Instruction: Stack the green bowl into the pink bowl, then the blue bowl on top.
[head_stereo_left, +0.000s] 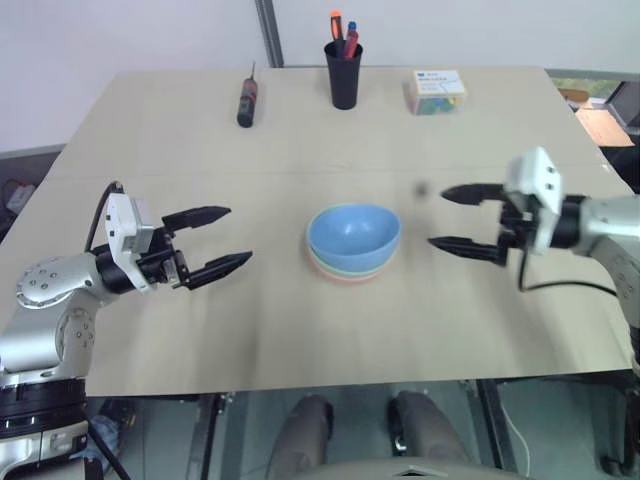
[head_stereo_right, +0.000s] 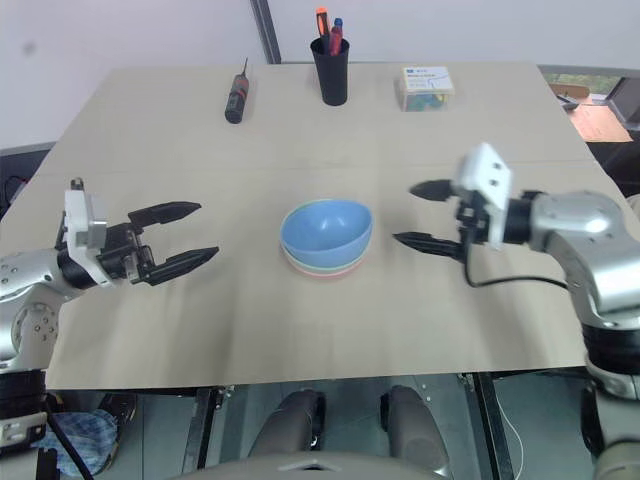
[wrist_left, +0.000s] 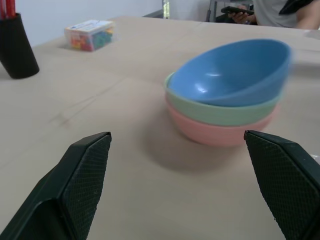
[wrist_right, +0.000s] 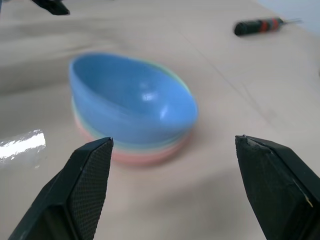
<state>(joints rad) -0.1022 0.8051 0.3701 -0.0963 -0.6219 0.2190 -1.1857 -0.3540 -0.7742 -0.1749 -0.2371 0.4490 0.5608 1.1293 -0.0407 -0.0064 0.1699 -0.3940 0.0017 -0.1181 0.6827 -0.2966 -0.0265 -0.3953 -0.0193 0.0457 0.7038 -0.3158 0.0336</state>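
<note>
The three bowls form one stack at the table's middle. The pink bowl (wrist_left: 220, 135) is at the bottom, the green bowl (wrist_left: 220, 112) sits in it, and the blue bowl (head_stereo_left: 353, 235) lies on top, tilted with one side of its rim raised. My left gripper (head_stereo_left: 217, 240) hovers open to the left of the stack, empty. My right gripper (head_stereo_left: 458, 220) hovers open to the right of it, a short gap from the blue bowl, also empty. Both point inward at the stack.
At the table's far edge stand a black pen cup (head_stereo_left: 343, 72) with pens, a screwdriver (head_stereo_left: 247, 100) to its left and a clear box of coloured bits (head_stereo_left: 436, 91) to its right. A person (wrist_left: 260, 10) holding a phone sits beyond the table.
</note>
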